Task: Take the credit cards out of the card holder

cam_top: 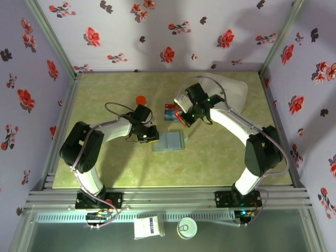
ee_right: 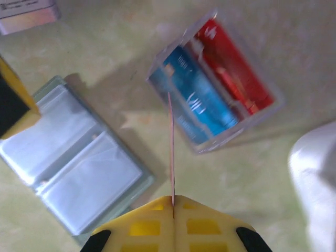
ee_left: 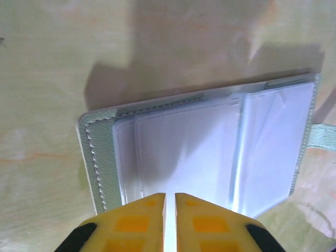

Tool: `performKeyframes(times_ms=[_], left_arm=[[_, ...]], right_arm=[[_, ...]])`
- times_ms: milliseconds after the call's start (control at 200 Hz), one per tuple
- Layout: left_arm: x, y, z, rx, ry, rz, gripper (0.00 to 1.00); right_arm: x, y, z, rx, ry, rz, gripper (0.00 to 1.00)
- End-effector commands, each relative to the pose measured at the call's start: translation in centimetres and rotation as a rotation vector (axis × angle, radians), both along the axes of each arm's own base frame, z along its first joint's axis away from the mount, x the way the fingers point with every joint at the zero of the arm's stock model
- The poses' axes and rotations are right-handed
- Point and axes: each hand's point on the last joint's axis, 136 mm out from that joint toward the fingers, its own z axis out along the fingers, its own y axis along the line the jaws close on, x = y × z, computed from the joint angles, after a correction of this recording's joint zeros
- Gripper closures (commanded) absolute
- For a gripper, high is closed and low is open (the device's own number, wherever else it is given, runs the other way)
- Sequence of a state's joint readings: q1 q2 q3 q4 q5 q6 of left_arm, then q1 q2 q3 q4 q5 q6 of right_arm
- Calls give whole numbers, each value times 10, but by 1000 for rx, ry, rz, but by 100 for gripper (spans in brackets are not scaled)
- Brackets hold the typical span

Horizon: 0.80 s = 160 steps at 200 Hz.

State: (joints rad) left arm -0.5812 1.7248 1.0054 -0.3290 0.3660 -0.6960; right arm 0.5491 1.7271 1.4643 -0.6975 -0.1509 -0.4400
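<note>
Pressed together, the pads of the right gripper (ee_right: 172, 202) are clamped on a thin credit card (ee_right: 171, 147), which is seen edge-on as a pinkish line, so its face cannot be read. The card is held above the table (cam_top: 226, 157), over the gap between the card holder (ee_right: 79, 163) and the clear stand (ee_right: 242, 126). The left gripper (ee_left: 170, 198) is seen almost shut, with only a thin slit left between its yellow pads, set at the left edge of the open card holder; whether a sleeve is pinched there cannot be told. The card holder is laid flat and open near the middle of the table, its clear sleeves looking pale, and what is inside them is hard to make out through the glare. Its strap is cut off at the picture edge in the left wrist view. Just beyond it, toward the far edge, the clear stand is seen with a teal-blue card (ee_right: 194, 100) and a red card (ee_right: 231, 73) standing side by side in it. A small red round thing (cam_top: 140, 100) lies left of the stand. The white box (cam_top: 233, 92) is placed at the far right corner, partly hidden by the right arm. Bare surface is left open along the near edge and toward the near right corner.
</note>
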Motion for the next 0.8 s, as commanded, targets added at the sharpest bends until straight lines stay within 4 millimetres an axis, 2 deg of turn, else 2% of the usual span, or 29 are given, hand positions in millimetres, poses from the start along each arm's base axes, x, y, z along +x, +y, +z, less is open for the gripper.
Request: performKeyframes(times_ms=[0, 320, 550, 795], left_arm=[[-2, 8, 12, 3, -30, 10, 86], [-2, 38, 14, 33, -51, 76, 84], [-6, 51, 16, 52, -50, 87, 84], [-9, 69, 11, 67, -41, 124, 83]], right_arm=[[7, -11, -10, -167, -18, 195, 100], [50, 10, -3, -170, -32, 312, 100], [75, 21, -17, -174, -25, 347, 100], [92, 29, -31, -190, -21, 358, 100]])
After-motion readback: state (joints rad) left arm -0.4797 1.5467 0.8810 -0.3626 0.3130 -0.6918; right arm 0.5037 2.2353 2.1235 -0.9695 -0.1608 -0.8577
